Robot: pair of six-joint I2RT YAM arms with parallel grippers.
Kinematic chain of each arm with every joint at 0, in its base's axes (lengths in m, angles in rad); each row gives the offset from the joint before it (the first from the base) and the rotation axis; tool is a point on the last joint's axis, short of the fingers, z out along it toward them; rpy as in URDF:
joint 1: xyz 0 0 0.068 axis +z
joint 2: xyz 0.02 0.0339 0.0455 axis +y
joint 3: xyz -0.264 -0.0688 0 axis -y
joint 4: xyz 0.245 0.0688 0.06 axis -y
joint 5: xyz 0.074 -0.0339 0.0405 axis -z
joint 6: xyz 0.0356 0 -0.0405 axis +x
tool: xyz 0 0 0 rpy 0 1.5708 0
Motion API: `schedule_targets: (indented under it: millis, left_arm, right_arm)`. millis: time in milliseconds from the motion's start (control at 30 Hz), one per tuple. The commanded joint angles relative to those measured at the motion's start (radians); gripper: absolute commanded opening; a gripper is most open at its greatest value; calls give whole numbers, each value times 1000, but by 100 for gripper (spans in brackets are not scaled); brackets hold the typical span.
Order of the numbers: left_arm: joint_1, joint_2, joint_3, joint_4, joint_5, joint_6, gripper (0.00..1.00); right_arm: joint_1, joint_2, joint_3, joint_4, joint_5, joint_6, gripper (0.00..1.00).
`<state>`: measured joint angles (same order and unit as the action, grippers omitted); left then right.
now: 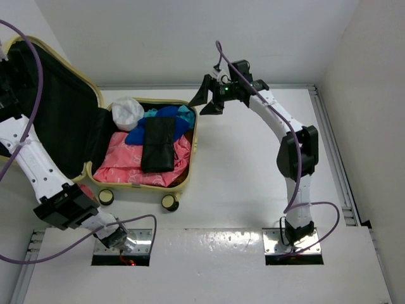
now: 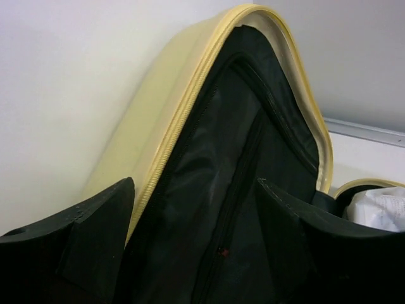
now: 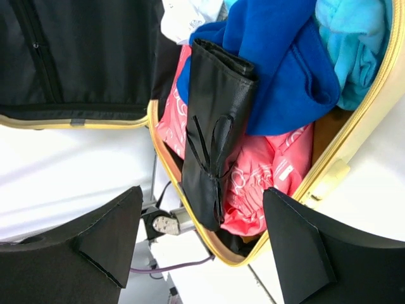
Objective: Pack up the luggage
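Note:
The luggage (image 1: 195,136) lies open at the left of the table, its black-lined lid (image 1: 57,107) standing up on the left. Inside lie a black rolled pouch (image 1: 158,144) on a pink bag (image 1: 120,161), a blue cloth (image 1: 166,117), a teal cloth (image 1: 185,114) and a white bundle (image 1: 127,111). My right gripper (image 1: 204,101) hangs open and empty over the case's far right corner; its wrist view looks down on the pouch (image 3: 215,126). My left gripper (image 2: 195,190) is open, its fingers spread in front of the lid's lining, close to the yellow shell (image 2: 145,126).
Two wheels (image 1: 105,197) (image 1: 169,202) stick out at the case's near side. White walls close in the table at the back and the right, with a metal rail (image 1: 332,139) along the right edge. The left arm's cable (image 1: 38,82) loops across the lid.

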<state>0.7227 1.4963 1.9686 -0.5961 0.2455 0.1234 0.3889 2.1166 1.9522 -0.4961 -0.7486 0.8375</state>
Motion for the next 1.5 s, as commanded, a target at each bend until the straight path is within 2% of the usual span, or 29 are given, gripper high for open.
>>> schedule_targets:
  millis: [0, 133, 433, 633, 667, 833, 1033, 1100, 1167, 1233, 1333, 1367, 1400, 1467]
  left_arm:
    - [-61, -21, 33, -51, -101, 47, 80]
    - [-72, 53, 101, -148, -311, 71, 79]
    - [-94, 81, 82, -160, -420, 96, 75]
    - [-140, 81, 82, -160, -420, 173, 50]
    - [-160, 81, 82, -160, -395, 173, 41]
    - [-255, 42, 62, -160, -282, 209, 21]
    - [-486, 5, 52, -133, -76, 242, 18]
    - [-573, -5, 52, -133, 67, 242, 18]
    - [-640, -5, 52, -110, 144, 185, 18]
    - [-730, -5, 52, -41, 289, 129, 44]
    - [-848, -14, 0, 114, 496, -54, 81]
    - [-879, -15, -11, 243, 532, -103, 85]
    - [-937, -15, -2, 296, 549, -201, 87]
    - [-966, -5, 25, 422, 549, -304, 93]
  right_arm:
    - [1, -18, 47, 2, -46, -12, 76]
    - [-18, -12, 74, -16, -48, -14, 76]
    - [-42, 0, 82, -73, -34, -92, 76]
    - [-44, -6, 80, -71, -23, -103, 75]
    - [-42, -7, 79, -68, -20, -103, 73]
    - [-51, -20, 67, -73, -17, -109, 71]
    - [-96, -40, -2, -6, -69, -43, 69]
    - [-108, -44, -25, 22, -96, 0, 69]
    - [-130, -41, -68, 34, -121, 44, 69]
    - [-145, -41, -104, 39, -136, 64, 69]
    - [-156, -44, -136, 28, -140, 57, 69]
    - [-159, -44, -144, 27, -141, 49, 69]
    - [-159, -43, -144, 10, -141, 43, 69]
    - [-168, -43, -153, -5, -138, 20, 69]
